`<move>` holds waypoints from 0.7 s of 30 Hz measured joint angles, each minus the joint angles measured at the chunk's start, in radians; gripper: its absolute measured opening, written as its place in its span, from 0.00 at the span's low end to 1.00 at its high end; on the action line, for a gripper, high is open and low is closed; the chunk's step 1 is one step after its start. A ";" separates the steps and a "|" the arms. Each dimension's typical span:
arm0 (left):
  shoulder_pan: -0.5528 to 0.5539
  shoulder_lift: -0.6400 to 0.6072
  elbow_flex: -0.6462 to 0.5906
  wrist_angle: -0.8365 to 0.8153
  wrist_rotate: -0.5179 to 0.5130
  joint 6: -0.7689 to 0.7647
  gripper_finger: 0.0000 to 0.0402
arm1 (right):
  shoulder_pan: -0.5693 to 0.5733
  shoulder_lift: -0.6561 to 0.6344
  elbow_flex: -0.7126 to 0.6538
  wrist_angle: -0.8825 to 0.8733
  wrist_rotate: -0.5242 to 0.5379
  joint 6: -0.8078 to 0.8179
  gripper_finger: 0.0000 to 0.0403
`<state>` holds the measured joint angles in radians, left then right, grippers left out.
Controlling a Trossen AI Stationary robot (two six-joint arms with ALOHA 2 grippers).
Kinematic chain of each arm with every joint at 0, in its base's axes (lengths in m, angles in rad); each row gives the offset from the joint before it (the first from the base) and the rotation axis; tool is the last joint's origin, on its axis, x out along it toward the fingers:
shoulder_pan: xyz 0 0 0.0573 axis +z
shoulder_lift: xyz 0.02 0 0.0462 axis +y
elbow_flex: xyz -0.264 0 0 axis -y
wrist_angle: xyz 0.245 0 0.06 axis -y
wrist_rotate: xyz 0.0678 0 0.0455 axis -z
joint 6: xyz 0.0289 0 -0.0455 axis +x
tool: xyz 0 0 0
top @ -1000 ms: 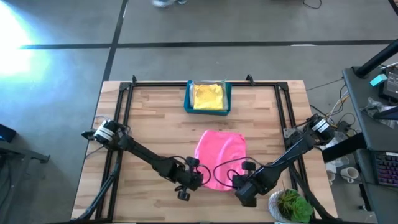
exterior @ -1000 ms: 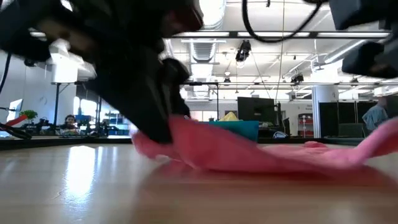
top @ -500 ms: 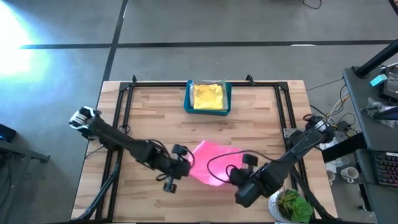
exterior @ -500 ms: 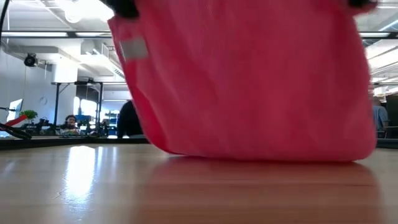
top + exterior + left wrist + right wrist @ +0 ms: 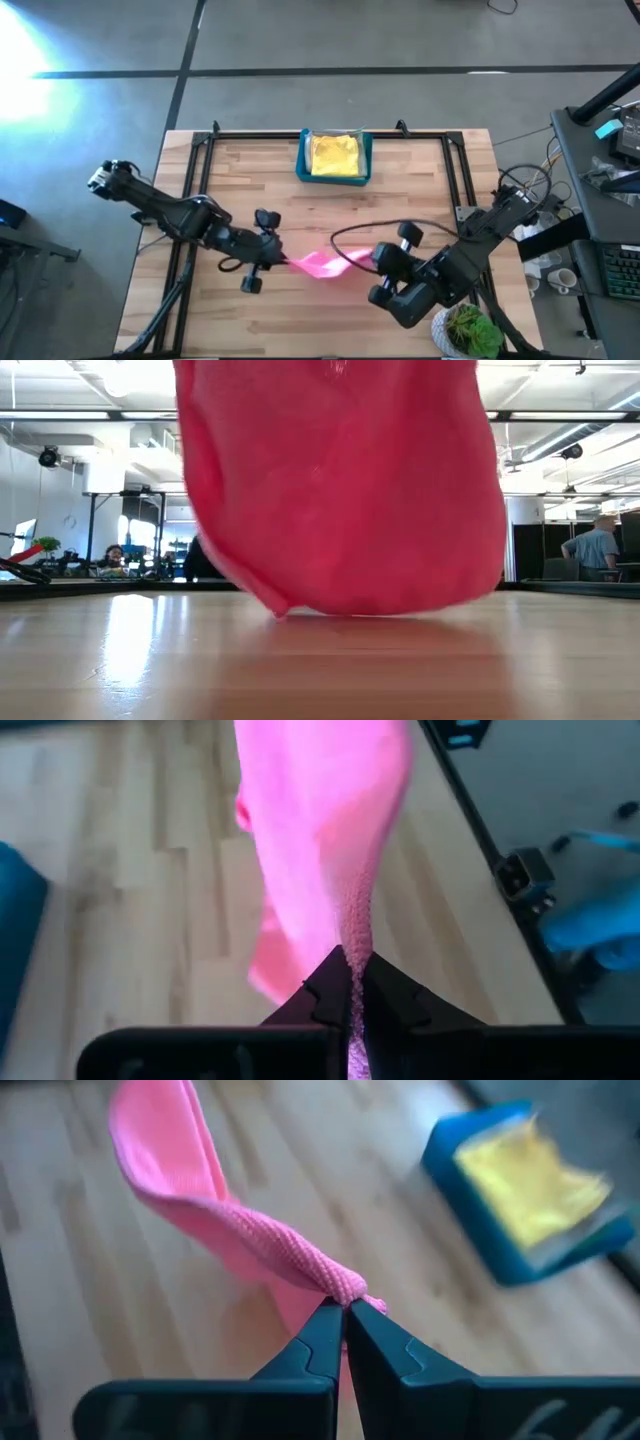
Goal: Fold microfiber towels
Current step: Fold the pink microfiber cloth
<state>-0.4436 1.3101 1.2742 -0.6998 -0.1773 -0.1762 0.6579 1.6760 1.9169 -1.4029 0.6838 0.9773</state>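
The pink towel (image 5: pixel 322 265) hangs as a drooping sheet between my two grippers over the table's near middle. In the low view the pink towel (image 5: pixel 340 490) fills the upper middle of the picture. Its lower edge (image 5: pixel 285 610) is close to the wood; whether it touches, I cannot tell. My left gripper (image 5: pixel 283 262) is shut on one upper end and my right gripper (image 5: pixel 372 257) on the other. A yellow towel (image 5: pixel 335 153) lies in the blue bin (image 5: pixel 301 160) at the far middle. My left gripper pinches the towel's bunched upper edge (image 5: pixel 352 935) between its two shut fingers, slanting down from the table's left. The cloth runs away from the fingers and sags below. My right gripper pinches a rolled upper edge (image 5: pixel 335 1288) of the towel between its shut fingers, slanting down from the table's right. The cloth droops from there toward the other gripper.
A potted plant (image 5: pixel 467 330) stands at the table's near right corner, close to my right arm. Black frame rails (image 5: pixel 200 170) run along the table's left, right and far sides. A person (image 5: pixel 596 547) stands in the room beyond the table.
Both grippers have risen, still shut on the pink towel's near edge, and my left one has also gone toward the table's left. The towel, which lay flat on the wood, has been lifted off and now hangs between them.
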 joint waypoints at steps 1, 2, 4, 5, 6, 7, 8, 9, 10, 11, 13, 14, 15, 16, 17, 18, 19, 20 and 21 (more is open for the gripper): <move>0.002 -0.005 0.000 0.000 -0.020 0.004 0.00 | -0.002 0.000 0.022 -0.006 0.027 -0.011 0.02; 0.006 -0.011 0.000 0.001 -0.047 0.015 0.00 | -0.004 0.000 0.043 -0.010 0.054 -0.027 0.02; 0.008 -0.020 0.000 0.000 -0.137 0.055 0.00 | -0.007 0.000 0.080 -0.018 0.111 -0.050 0.02; 0.008 -0.024 0.002 0.002 -0.199 0.074 0.00 | -0.010 0.000 0.096 -0.027 0.141 -0.055 0.02; 0.008 -0.029 0.002 0.002 -0.264 0.088 0.00 | -0.014 0.000 0.110 -0.037 0.162 -0.066 0.02; 0.008 -0.033 0.002 0.002 -0.328 0.106 0.00 | -0.018 0.000 0.120 -0.050 0.175 -0.077 0.02; 0.008 -0.038 0.002 0.004 -0.379 0.111 0.00 | -0.025 0.000 0.127 -0.063 0.182 -0.083 0.02; 0.010 -0.044 0.002 0.004 -0.417 0.112 0.00 | -0.033 0.000 0.133 -0.073 0.183 -0.087 0.02; 0.011 -0.049 0.002 0.003 -0.434 0.111 0.00 | -0.038 0.000 0.139 -0.084 0.182 -0.087 0.02; 0.012 -0.055 0.002 0.005 -0.435 0.110 0.00 | -0.042 0.000 0.140 -0.089 0.181 -0.087 0.02; 0.011 -0.065 0.002 0.009 -0.435 0.105 0.00 | -0.047 0.000 0.140 -0.091 0.180 -0.091 0.02; 0.010 -0.069 0.002 0.010 -0.433 0.104 0.00 | -0.047 0.000 0.140 -0.091 0.177 -0.097 0.02; 0.010 -0.072 0.002 0.010 -0.427 0.102 0.00 | -0.050 0.000 0.140 -0.091 0.172 -0.098 0.02; 0.010 -0.077 0.003 0.010 -0.416 0.091 0.00 | -0.050 0.000 0.140 -0.090 0.161 -0.099 0.02; 0.010 -0.082 0.003 0.009 -0.402 0.071 0.00 | -0.050 0.000 0.140 -0.090 0.142 -0.098 0.02; 0.010 -0.087 0.003 0.009 -0.381 0.050 0.00 | -0.050 0.000 0.140 -0.090 0.123 -0.097 0.02; 0.010 -0.093 0.003 0.009 -0.350 0.027 0.00 | -0.050 0.000 0.140 -0.089 0.107 -0.089 0.02; 0.010 -0.100 0.003 0.009 -0.320 0.004 0.00 | -0.050 0.000 0.140 -0.089 0.088 -0.077 0.02; 0.011 -0.105 0.003 0.009 -0.296 -0.018 0.00 | -0.050 0.000 0.140 -0.088 0.070 -0.059 0.02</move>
<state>-0.4329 1.2056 1.2770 -0.6913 -0.4732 -0.1947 0.6079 1.6760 2.0571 -1.4913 0.7536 0.9181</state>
